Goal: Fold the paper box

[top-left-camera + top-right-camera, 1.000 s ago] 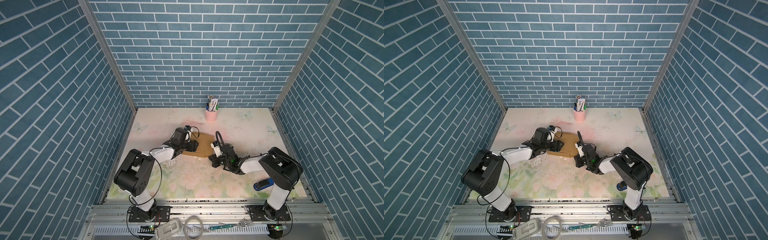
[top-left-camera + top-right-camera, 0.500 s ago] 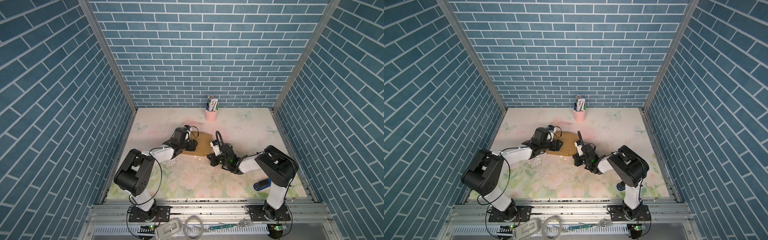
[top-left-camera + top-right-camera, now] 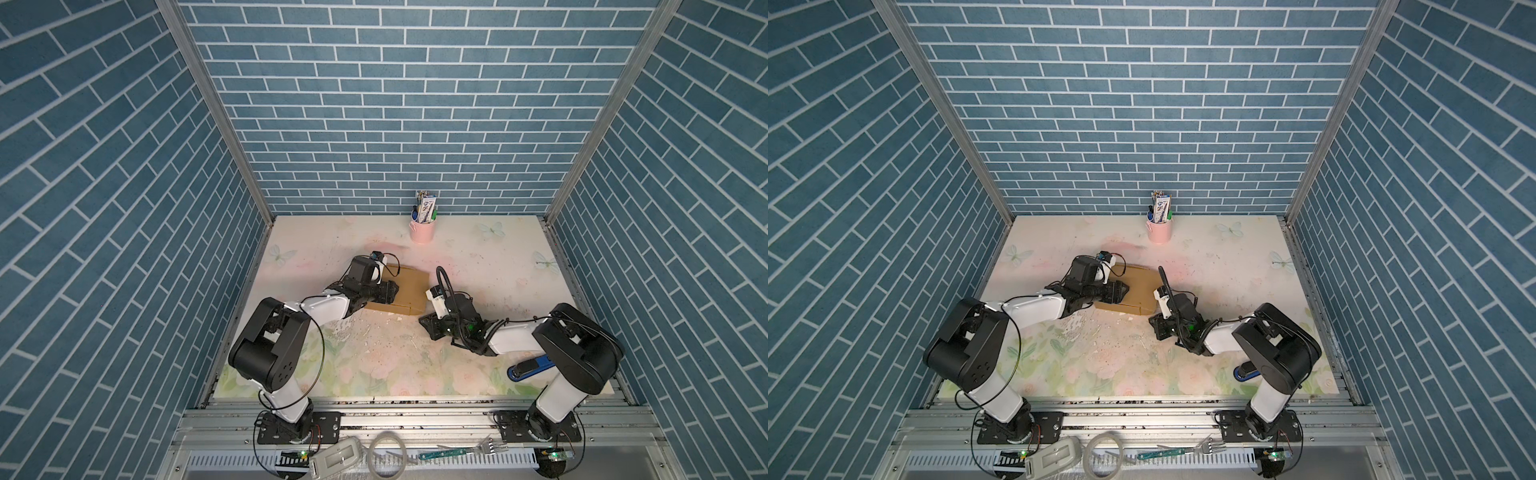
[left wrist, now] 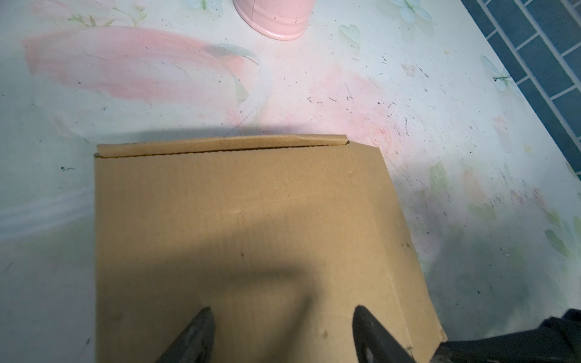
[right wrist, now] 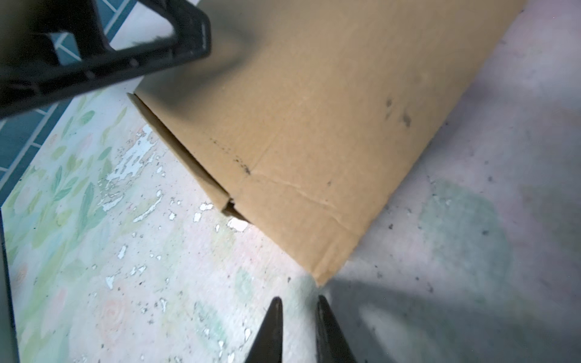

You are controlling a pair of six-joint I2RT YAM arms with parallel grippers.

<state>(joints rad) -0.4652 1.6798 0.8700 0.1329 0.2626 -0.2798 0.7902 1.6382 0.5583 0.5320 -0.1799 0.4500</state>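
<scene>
Parts of the paper box (image 3: pixel 410 291) out of my sight
In both top views my left end effector (image 3: pixel 390 291) covers its left edge. The left wrist view cuts off its edge under my fingers and the upper part of the pink cup (image 4: pixel 273 19), whose contents are too small to tell.

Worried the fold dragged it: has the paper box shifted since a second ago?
No. In a top view the paper box keeps the same place and angle in front of the pink cup.
</scene>
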